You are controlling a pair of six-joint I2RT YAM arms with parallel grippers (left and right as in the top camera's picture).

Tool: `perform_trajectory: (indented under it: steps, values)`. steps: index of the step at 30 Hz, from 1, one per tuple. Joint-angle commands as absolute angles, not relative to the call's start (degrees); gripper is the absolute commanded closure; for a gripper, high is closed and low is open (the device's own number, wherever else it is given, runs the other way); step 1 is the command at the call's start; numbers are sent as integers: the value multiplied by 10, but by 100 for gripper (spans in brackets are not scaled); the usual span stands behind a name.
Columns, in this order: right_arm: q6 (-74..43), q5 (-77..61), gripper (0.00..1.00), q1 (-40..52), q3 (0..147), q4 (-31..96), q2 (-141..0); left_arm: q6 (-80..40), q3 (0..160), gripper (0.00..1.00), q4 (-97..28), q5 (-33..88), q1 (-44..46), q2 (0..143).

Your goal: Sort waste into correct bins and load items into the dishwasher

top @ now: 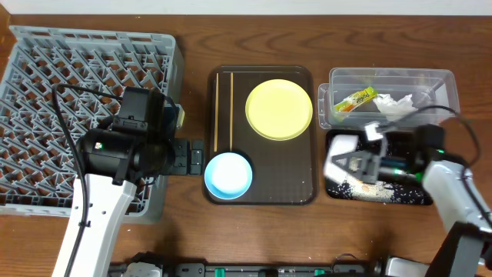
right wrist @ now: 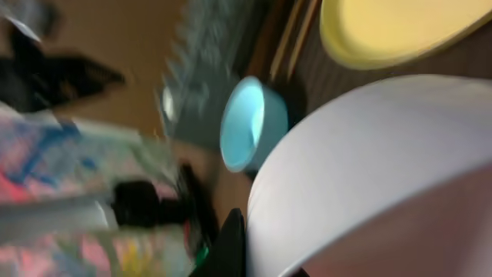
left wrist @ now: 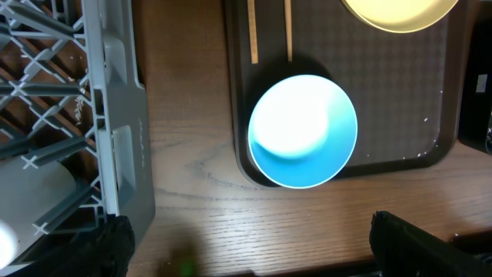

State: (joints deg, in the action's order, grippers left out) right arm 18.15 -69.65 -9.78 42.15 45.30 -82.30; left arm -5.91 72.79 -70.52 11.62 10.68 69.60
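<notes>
My right gripper [top: 360, 165] is shut on the white bowl [top: 340, 159] and holds it tilted on its side over the black tray [top: 411, 197], where rice scraps [top: 361, 189] lie. The bowl fills the lower right of the blurred right wrist view [right wrist: 369, 177]. The clear tub [top: 448, 79] holds the green-and-orange wrapper [top: 355, 100] and the white tissue [top: 394, 102]. The yellow plate [top: 279, 108], light blue bowl [top: 228, 175] and chopsticks [top: 224, 108] lie on the brown tray [top: 300, 177]. My left gripper [left wrist: 254, 254] is open and empty above the table beside the grey dish rack [top: 69, 92].
In the left wrist view the light blue bowl [left wrist: 304, 131] sits at the brown tray's near corner and the rack wall [left wrist: 115, 131] stands to the left. A white rounded thing [left wrist: 27, 204] shows inside the rack; I cannot tell what it is.
</notes>
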Motion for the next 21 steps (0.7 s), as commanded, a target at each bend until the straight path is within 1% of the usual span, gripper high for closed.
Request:
perform_trajectory:
  steps: [1, 4, 6, 9, 13, 14, 17, 18, 21]
  values:
    - [79, -503, 98, 3, 464, 452, -781, -52, 733, 2, -707, 109, 109, 696]
    - [3, -286, 99, 121, 492, 449, -763, -52, 733, 2, -707, 109, 109, 696]
    - [-33, -191, 98, 202, 501, 435, -765, -51, 733, 2, -707, 109, 109, 696]
    - [-92, -111, 97, 310, 500, 393, -783, -51, 733, 2, -707, 109, 109, 696]
    - [-129, -55, 97, 402, 500, 333, -842, -51, 733, 2, -707, 109, 109, 696]
    - [-129, -46, 99, 412, 500, 322, -856, -51, 733, 2, -707, 109, 109, 696]
    - [-133, -28, 98, 430, 500, 293, -897, -51, 733, 2, -707, 109, 109, 696]
    - [-133, -28, 92, 432, 501, 288, -904, -51, 733, 2, -707, 109, 109, 696]
    - [-132, -28, 63, 432, 510, 292, -908, -51, 733, 2, -707, 109, 109, 696]
